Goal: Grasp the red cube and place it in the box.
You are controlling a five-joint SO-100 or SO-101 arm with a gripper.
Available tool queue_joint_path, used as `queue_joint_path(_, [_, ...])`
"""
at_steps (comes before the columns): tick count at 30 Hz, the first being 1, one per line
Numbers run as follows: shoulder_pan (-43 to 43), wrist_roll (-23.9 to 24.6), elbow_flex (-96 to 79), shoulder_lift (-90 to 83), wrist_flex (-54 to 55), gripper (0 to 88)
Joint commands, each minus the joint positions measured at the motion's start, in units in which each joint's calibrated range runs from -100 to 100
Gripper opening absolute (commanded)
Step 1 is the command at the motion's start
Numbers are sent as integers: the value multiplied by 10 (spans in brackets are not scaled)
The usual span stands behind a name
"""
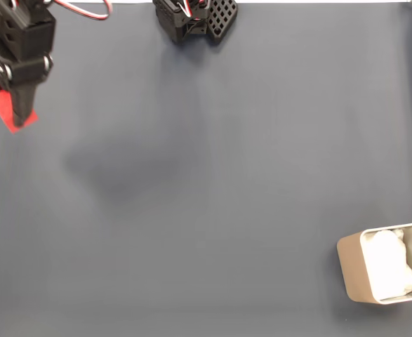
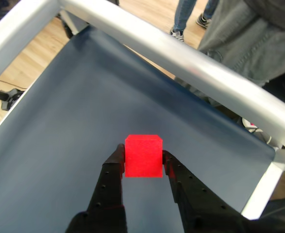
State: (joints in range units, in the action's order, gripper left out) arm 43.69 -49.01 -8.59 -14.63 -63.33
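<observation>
A silver frame rail [image 2: 195, 63] crosses beyond the jaws in the wrist view, with a person's legs [image 2: 193, 14] and grey garment [image 2: 249, 43] past it. The fixed view adds the box [image 1: 384, 270], well apart from the gripper [image 1: 20, 112] across bare blue-grey cloth [image 1: 206, 182], white lining inside. The gripper [image 2: 143, 162] pinches the red cube [image 2: 143, 155] between its fingertips, one jaw on either side; from above, red cube [image 1: 2, 112] peeks beside them.

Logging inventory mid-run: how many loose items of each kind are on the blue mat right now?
Small bright red matte cube, held between the fingers of the black hand: 1
Beige rounded rectangular box with white lining: 1
Total: 2
</observation>
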Motion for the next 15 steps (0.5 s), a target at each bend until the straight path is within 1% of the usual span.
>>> queue_joint_path(1, [-41, -12, 54, -25, -4, 0])
queue_joint_path(15, [-230, -27, 85, -54, 8, 0])
